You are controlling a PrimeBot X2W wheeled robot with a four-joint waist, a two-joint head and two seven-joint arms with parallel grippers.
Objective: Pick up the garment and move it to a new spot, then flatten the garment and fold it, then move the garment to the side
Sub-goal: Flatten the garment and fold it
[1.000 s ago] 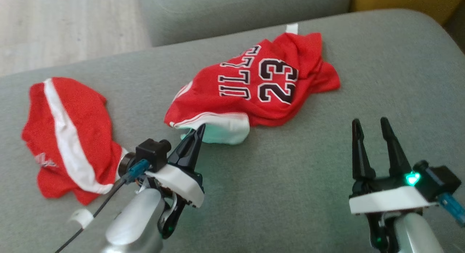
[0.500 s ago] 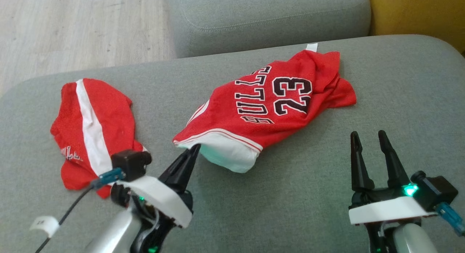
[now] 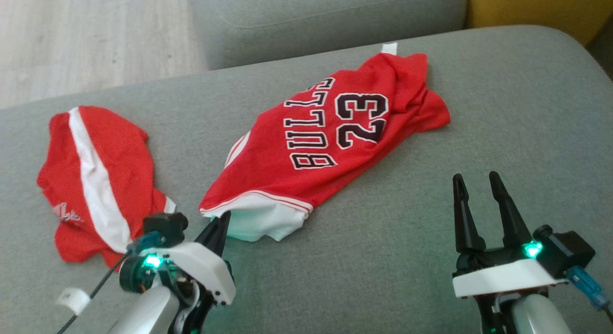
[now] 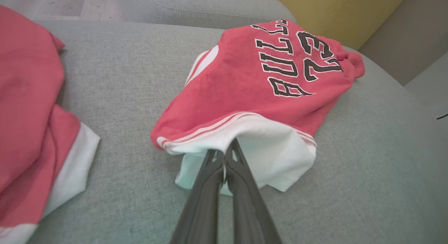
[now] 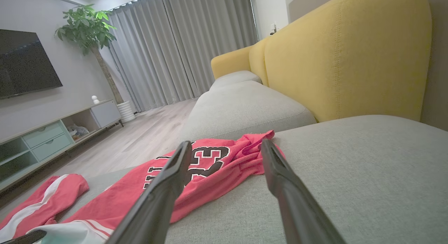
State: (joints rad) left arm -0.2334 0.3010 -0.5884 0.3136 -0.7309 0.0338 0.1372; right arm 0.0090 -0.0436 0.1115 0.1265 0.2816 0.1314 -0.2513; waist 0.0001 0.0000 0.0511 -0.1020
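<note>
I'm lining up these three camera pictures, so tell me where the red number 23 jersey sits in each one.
Head view: jersey in the centre, running up to the right.
Left wrist view: centre to upper right, white hem in the shut left pincer.
Right wrist view: low centre.
Shared landmark: the white-striped red garment, left of the jersey in all three.
</note>
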